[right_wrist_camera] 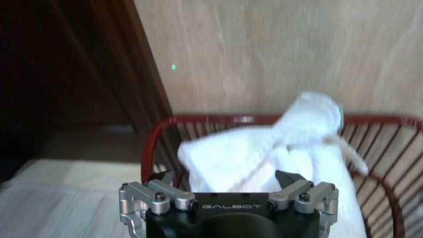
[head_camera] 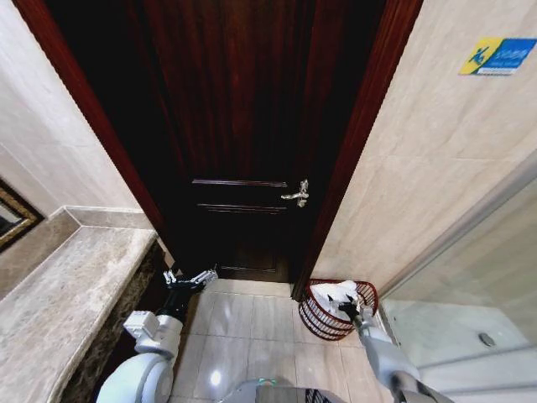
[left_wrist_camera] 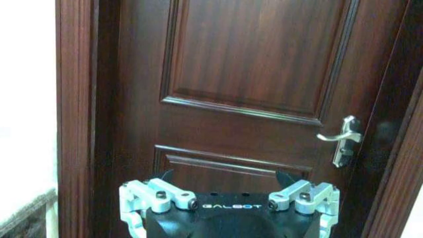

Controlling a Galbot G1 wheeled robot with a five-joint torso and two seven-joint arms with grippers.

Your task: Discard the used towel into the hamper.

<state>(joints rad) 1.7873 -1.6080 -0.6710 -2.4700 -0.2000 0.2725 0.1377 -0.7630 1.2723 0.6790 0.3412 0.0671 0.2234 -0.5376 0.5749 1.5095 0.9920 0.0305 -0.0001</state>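
You are facing a dark wooden door (head_camera: 243,134) with raised panels, set in a reddish-brown frame (head_camera: 361,143). A silver lever handle (head_camera: 297,194) sits on its right side. Beige stone-look tile covers the wall (head_camera: 436,159) to your right, and a small blue and yellow sign (head_camera: 497,55) is fixed high on it. To your left runs a mottled marble counter (head_camera: 59,294). The floor (head_camera: 243,327) is pale glossy tile and catches a spot of reflected light.

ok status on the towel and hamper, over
Right gripper open, at the hamper rim. Towel lies in hamper, released. Left gripper open, idle near the door. Nothing in the way.
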